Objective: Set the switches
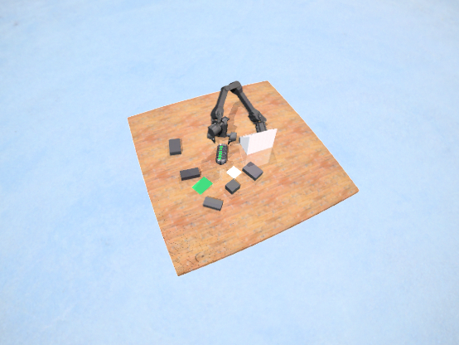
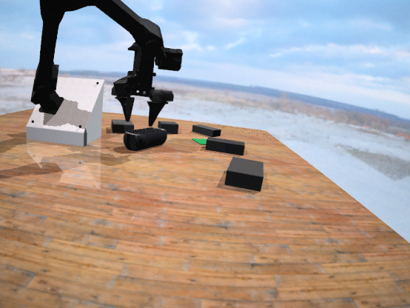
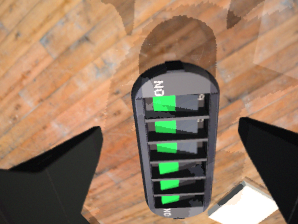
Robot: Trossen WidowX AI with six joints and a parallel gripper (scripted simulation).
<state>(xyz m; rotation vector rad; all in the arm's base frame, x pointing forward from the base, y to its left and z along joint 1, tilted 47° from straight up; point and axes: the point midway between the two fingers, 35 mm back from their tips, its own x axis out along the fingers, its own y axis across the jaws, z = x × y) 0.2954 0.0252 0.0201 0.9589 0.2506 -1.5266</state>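
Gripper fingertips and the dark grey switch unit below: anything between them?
Nothing. In the exterior view the open gripper hangs just above the dark grey switch unit, with only background showing in the gap.

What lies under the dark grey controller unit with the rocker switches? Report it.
The dark grey controller unit sits base-down on the wooden bench, the open gripper above it. Bench planks show around it; its underside label is hidden.

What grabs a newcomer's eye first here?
The black arm's open gripper hanging just above the dark controller unit, which lies switch-side up on the bench. In the wrist view its six green rocker ends stand out. Next, the white wedge block beside the arm.
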